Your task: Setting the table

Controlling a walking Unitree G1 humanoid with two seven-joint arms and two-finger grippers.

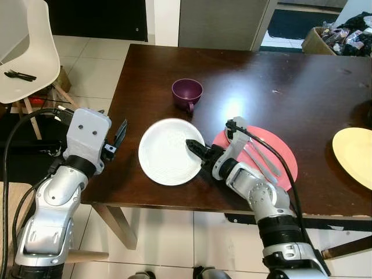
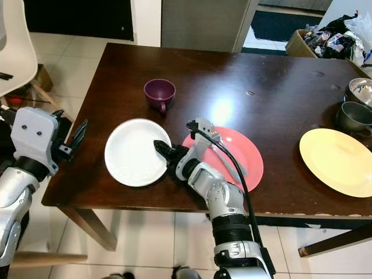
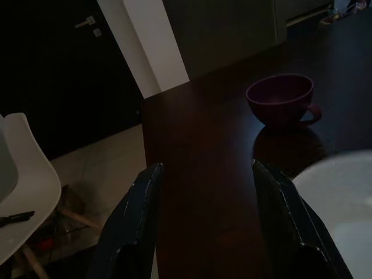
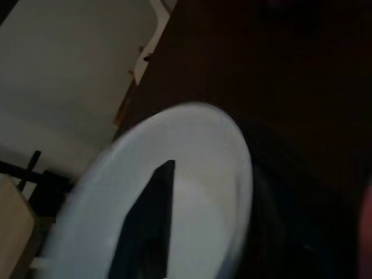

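A white plate (image 1: 168, 152) lies near the front edge of the dark wooden table (image 1: 261, 75). My right gripper (image 1: 195, 149) is at the plate's right rim. One black finger (image 4: 148, 224) lies on top of the plate and the other is hidden under it, so the gripper is open around the rim. Just right of it sits a pink plate (image 1: 279, 152) with cutlery (image 1: 260, 157) on it. A purple cup (image 1: 187, 92) stands behind the white plate. My left gripper (image 1: 119, 136) hovers at the table's left edge, open with nothing between its fingers (image 3: 139, 221).
A yellow plate (image 2: 338, 161) lies at the right, with a metal bowl and a dark cup behind it. A white chair (image 1: 32, 55) with black cutlery (image 1: 19, 74) on its seat stands left of the table. A box of clutter (image 1: 334, 38) sits at the back right.
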